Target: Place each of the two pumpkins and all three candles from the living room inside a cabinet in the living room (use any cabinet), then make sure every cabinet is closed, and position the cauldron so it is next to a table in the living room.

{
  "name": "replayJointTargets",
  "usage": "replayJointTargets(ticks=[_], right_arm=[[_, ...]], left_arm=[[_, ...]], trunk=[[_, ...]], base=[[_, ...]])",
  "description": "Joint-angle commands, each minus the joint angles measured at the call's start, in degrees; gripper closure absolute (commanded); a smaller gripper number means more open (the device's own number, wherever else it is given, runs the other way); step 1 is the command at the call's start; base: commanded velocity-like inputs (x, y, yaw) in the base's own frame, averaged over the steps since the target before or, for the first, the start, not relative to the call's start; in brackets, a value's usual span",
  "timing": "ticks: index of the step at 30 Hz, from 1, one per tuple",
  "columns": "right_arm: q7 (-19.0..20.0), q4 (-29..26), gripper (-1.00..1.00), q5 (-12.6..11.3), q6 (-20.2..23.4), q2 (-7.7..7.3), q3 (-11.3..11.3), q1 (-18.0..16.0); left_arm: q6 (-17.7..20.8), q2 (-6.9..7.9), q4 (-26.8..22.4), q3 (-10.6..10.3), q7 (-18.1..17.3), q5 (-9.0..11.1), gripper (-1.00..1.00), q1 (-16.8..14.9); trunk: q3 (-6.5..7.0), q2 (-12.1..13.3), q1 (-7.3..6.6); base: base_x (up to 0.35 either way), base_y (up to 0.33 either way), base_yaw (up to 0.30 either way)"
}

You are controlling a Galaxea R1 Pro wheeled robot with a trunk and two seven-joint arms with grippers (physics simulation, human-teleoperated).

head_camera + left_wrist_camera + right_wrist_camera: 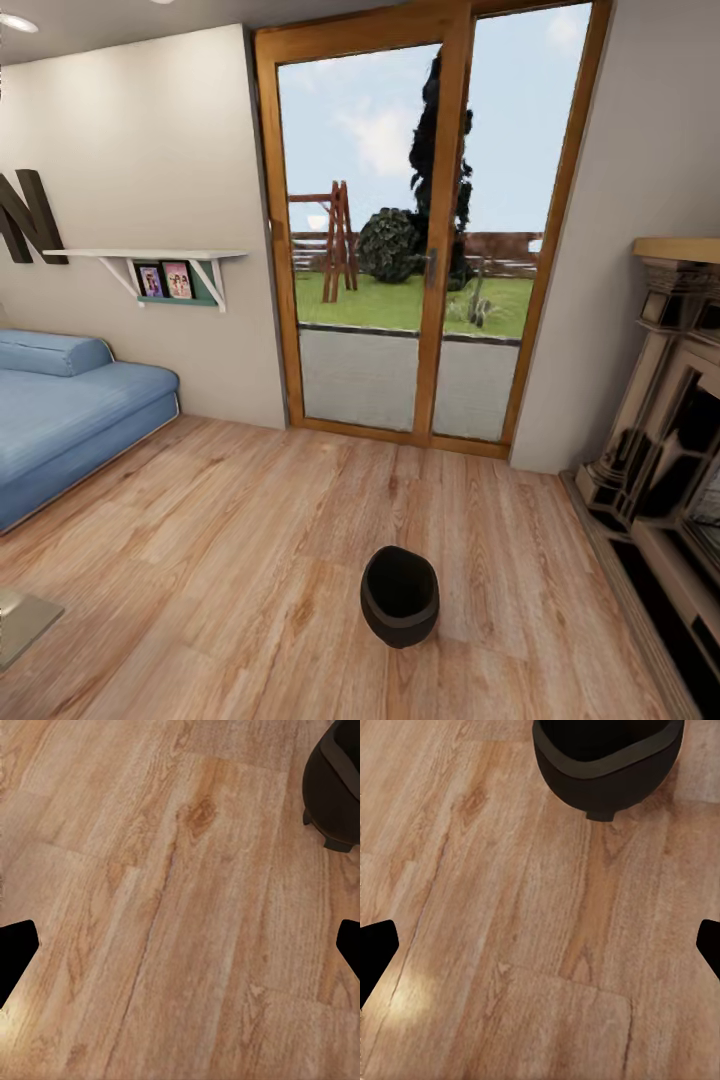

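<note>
Both jaws spread wide over floor; cauldron stands apart, upright.

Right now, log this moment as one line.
cauldron: upright on wood floor, ungrasped | left gripper: open | right gripper: open | table corner: apart

Cauldron on floor; sofa left; fireplace right; door behind.

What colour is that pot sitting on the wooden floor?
The pot is black, with a slightly greyer band below its rim. The right wrist view shows it best.
</note>
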Motion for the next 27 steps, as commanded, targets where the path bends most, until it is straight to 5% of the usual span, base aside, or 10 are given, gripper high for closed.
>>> replayJointTargets(ticks=[1, 21, 24, 27], right_arm=[[-0.1, 0.1, -1.00, -0.6, -0.3, -0.07, 0.2, 0.0], [-0.2, -0.4, -1.00, -0.6, -0.2, -0.37, -0.3, 0.0], [-0.4, -2.2, -1.00, -0.7, 0.1, -0.36, -0.4, -0.1], [-1.8, -6.3, -1.00, -0.6, 3.5, -0.35, -0.5, -0.8]], left_arm=[[-0.1, 0.03, 0.0, 0.0, 0.0, 0.2, -1.00, 0.0], [1.3, 0.06, 2.6, -0.1, -0.4, 0.5, -1.00, 0.0], [5.7, 0.00, 1.1, -0.2, -0.5, 0.7, -1.00, -0.1], [14.3, 0.00, -4.7, -0.2, -0.6, 0.9, -1.00, -0.4]], trunk=[[-0.05, 0.0, 0.00], [0.51, 0.0, 0.00], [0.54, 0.0, 0.00], [0.55, 0.0, 0.00]], base=[[0.000, 0.201, 0.000], [0.100, 0.187, -0.157], [0.025, 0.017, -0.086], [0.010, 0.007, -0.035]])
